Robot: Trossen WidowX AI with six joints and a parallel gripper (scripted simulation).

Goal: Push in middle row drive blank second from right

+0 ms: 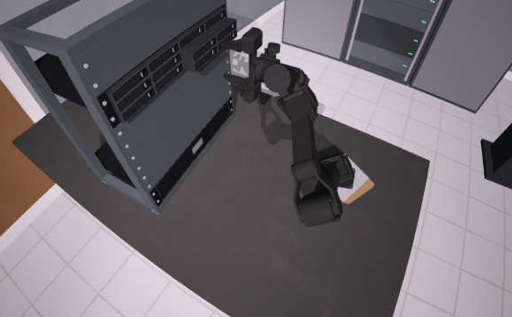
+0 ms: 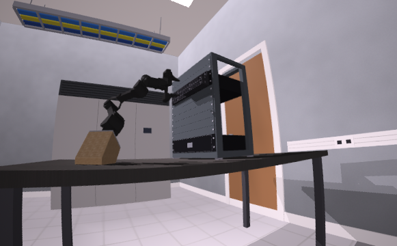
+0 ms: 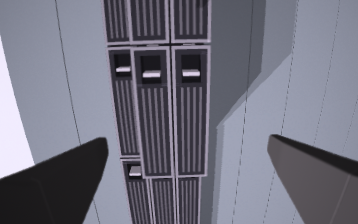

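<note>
Reaching toward the upper front of the rack (image 1: 40, 33), the arm (image 1: 304, 132) holds its jaws released and empty, the two fingers spread wide to either side of the wrist view. Between them the blanks (image 3: 152, 110) show as ribbed dark panels with small latch handles, and the middle and right ones of the three in the nearest column stand slightly proud of the left one; which rows they belong to cannot be told from here. From above, the rack stands upright on the dark worktop (image 1: 238, 242) with the jaws just before its drive bay.
</note>
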